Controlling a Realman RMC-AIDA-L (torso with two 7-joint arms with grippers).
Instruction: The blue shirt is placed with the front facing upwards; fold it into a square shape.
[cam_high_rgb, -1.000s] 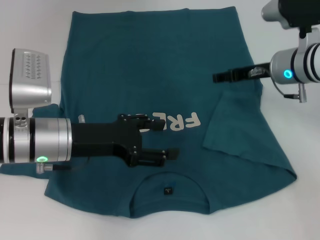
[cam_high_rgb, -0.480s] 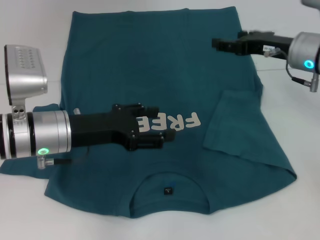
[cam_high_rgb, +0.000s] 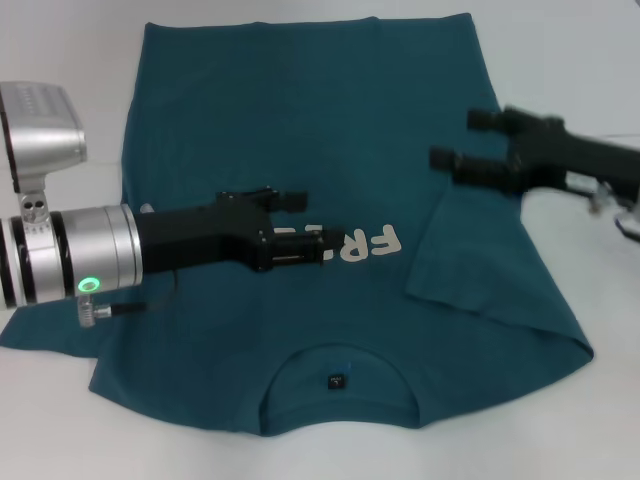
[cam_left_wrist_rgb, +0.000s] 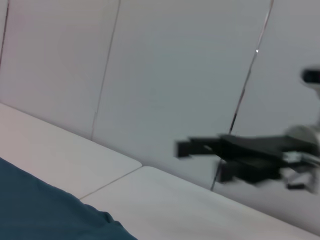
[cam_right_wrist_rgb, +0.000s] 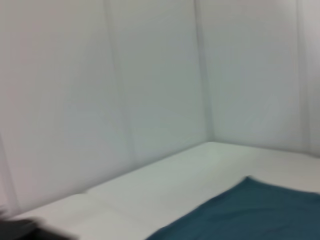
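The blue shirt (cam_high_rgb: 300, 110) lies flat on the white table, collar and dark neck tag (cam_high_rgb: 336, 380) nearest me, white lettering (cam_high_rgb: 365, 242) partly hidden by my left gripper. Its right sleeve (cam_high_rgb: 470, 260) is folded in over the body; the left sleeve (cam_high_rgb: 40, 330) lies spread out under my left arm. My left gripper (cam_high_rgb: 312, 222) is open and empty above the chest. My right gripper (cam_high_rgb: 452, 138) is open and empty above the shirt's right edge. A corner of the shirt shows in the left wrist view (cam_left_wrist_rgb: 40, 210) and in the right wrist view (cam_right_wrist_rgb: 240, 210).
The white table (cam_high_rgb: 60, 80) surrounds the shirt on all sides. White wall panels (cam_right_wrist_rgb: 150, 75) stand behind the table. The left wrist view also shows my right gripper (cam_left_wrist_rgb: 240, 155) farther off.
My left gripper has shifted slightly, staying over the lettering. My right gripper swung toward the hem, then came back higher over the shirt's right edge, turned.
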